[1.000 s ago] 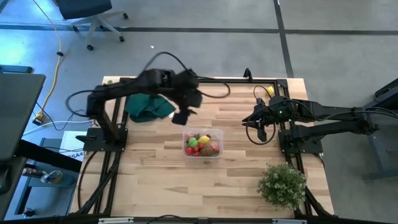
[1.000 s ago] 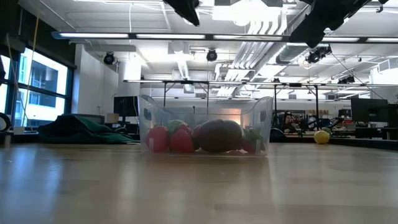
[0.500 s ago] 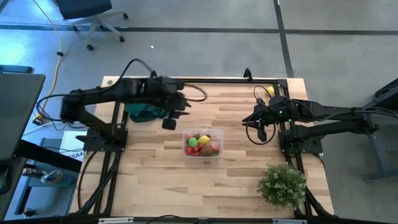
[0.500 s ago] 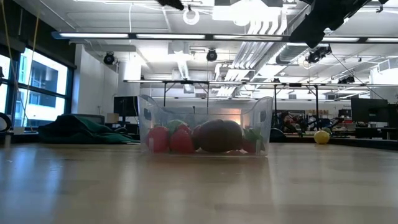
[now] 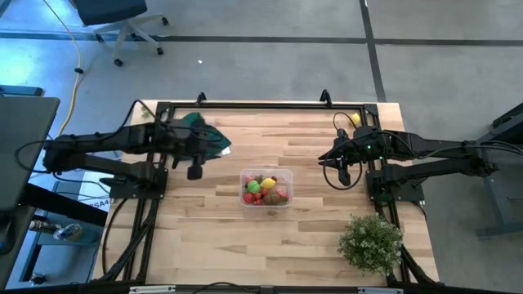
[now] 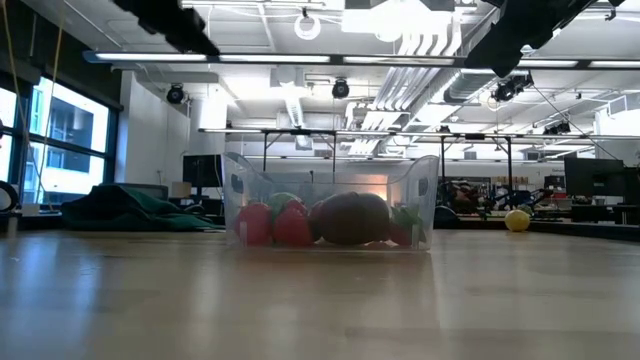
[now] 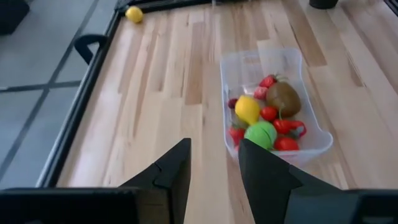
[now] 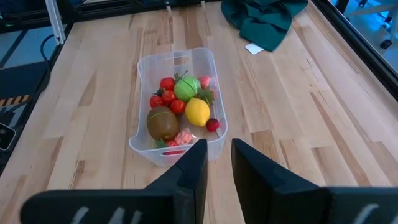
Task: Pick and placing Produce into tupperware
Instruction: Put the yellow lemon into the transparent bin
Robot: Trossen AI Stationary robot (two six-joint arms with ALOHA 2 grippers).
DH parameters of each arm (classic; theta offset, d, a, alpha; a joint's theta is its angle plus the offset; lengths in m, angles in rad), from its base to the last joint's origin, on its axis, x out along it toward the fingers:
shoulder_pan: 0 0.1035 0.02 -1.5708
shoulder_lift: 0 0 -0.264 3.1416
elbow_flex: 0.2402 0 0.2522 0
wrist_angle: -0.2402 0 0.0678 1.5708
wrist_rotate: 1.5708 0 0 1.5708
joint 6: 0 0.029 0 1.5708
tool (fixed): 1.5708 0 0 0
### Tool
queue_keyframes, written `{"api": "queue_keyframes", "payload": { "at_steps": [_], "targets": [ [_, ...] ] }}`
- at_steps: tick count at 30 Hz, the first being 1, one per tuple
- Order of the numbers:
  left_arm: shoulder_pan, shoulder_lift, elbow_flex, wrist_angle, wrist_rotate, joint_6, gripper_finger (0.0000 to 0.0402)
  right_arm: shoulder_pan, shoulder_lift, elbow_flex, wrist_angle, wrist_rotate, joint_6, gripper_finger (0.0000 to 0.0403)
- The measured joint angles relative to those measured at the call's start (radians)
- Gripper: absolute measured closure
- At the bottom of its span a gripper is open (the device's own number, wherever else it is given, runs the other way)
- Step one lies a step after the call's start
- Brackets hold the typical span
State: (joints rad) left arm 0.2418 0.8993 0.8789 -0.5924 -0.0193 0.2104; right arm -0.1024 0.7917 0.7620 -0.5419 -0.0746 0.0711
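The clear tupperware tub [image 5: 266, 189] stands on its base near the table's middle. It holds several produce pieces: a yellow one [image 7: 247, 109], a green one [image 7: 260, 134], a brown one [image 8: 161, 122] and small red ones. One yellow piece [image 5: 355, 119] lies alone on the table by the far right corner. My left gripper [image 5: 194, 169] hovers left of the tub, open and empty, beside the dark green cloth [image 5: 201, 135]. My right gripper [image 5: 336, 158] waits right of the tub, its fingers a little apart and empty.
A bushy pale-green plant [image 5: 372, 241] stands at the table's near right corner. A black frame rail [image 5: 261, 104] runs along the far edge. Bare wood lies on the near side of the tub [image 6: 330, 205] and between the tub and each gripper.
My left arm has drawn back from above the tub's far left side toward the table's left edge, passing over the green cloth and folding back toward its base. The tub, the produce and my right arm have kept still.
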Motion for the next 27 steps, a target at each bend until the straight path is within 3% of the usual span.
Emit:
{"api": "queue_keyframes", "payload": {
  "at_steps": [5,12,27],
  "targets": [
    [0.0,-0.054,-0.048,-0.013,0.028,0.012,0.0279,0.0,0.0,0.0,0.0,0.0,0.0,0.034],
    [0.0,-0.056,-0.052,-0.025,0.066,0.147,0.0279,0.0,0.0,0.0,0.0,0.0,0.0,0.034],
    [0.0,-0.051,-0.052,-0.038,0.052,0.099,0.0279,0.0,0.0,0.0,0.0,0.0,0.0,0.034]
  ]
}}
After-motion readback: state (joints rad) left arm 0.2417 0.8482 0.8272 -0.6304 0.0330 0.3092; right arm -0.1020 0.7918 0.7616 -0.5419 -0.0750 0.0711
